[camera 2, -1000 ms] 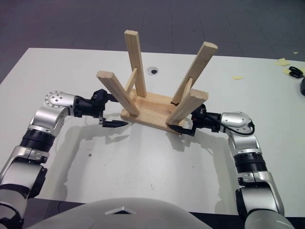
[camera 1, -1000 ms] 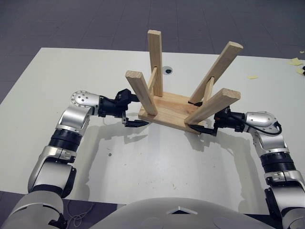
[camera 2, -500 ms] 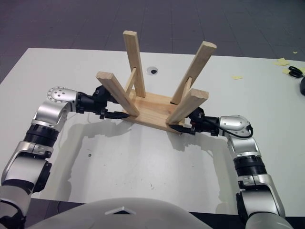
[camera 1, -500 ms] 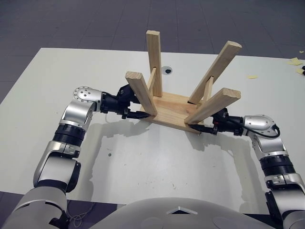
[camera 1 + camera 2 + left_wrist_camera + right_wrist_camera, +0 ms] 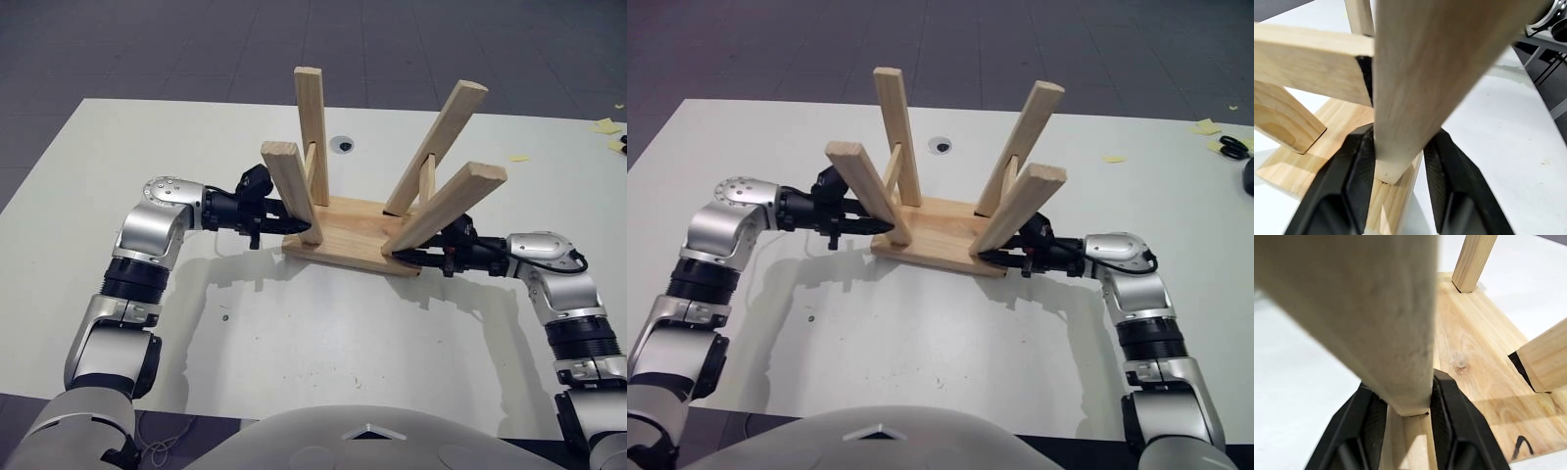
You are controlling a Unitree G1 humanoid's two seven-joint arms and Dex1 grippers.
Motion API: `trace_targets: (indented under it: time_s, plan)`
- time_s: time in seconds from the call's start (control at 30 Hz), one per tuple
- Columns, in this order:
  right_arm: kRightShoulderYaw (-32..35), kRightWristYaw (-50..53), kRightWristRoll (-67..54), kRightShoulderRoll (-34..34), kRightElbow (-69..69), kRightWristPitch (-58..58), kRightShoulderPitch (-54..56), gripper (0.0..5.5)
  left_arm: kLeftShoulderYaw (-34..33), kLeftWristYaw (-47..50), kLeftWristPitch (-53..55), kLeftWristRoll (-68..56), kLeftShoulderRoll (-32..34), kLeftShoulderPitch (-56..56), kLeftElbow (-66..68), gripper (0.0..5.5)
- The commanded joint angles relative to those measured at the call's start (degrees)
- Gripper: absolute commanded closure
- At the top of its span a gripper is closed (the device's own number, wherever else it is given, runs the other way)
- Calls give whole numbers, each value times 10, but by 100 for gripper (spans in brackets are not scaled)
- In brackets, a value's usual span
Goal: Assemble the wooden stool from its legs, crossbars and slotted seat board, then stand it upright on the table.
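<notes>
The wooden stool [image 5: 353, 233] sits upside down near the middle of the white counter [image 5: 147, 147], seat board down and four legs splaying upward. A crossbar [image 5: 428, 182] joins each side's pair of legs. Your left claw [image 5: 302, 226] is closed around the foot of the near left leg [image 5: 289, 186], where it enters the seat board. One black finger [image 5: 1359, 176] presses each side of the wood. Your right claw [image 5: 407, 258] grips the near right leg [image 5: 451, 201] the same way, just above the board. Assembly looks finished, since every leg and crossbar appears seated. What is left, by my reading, is turning the stool over and standing it on its legs. The counter stretches broadly toward you and to both sides, which gives room for the flip. Behind the stool the far edge is nearer, with a small cable hole [image 5: 342, 145] just beyond the legs. Yellow paper scraps [image 5: 607, 125] lie at the far right edge, well apart.
</notes>
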State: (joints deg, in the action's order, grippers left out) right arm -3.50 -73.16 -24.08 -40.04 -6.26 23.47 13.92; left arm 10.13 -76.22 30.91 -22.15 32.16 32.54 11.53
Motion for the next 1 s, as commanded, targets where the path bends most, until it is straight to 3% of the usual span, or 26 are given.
trace_targets:
  time_s: [0.03,0.23,0.37,0.53,0.8,0.9,1.0]
  plan:
    - [100,56,-255,18,70,329,57,435,-42,-10,286,-158,10,51,-64,418]
    - [205,252,-376,103,74,432,102,435,-124,101,388,-176,-37,123,12,425]
    - [227,349,-381,135,98,448,92,357,-138,184,374,-131,-59,130,58,349]
    - [243,394,-369,135,119,440,53,280,-174,220,315,-123,-55,98,80,270]
    - [279,366,-334,106,122,341,31,160,-291,229,164,-144,-19,50,23,143]
    - [269,285,-292,51,180,275,-17,111,-297,161,105,-138,41,-4,-44,92]
    - [210,179,-221,-14,218,203,-89,72,-266,89,78,-125,92,-68,-80,51]
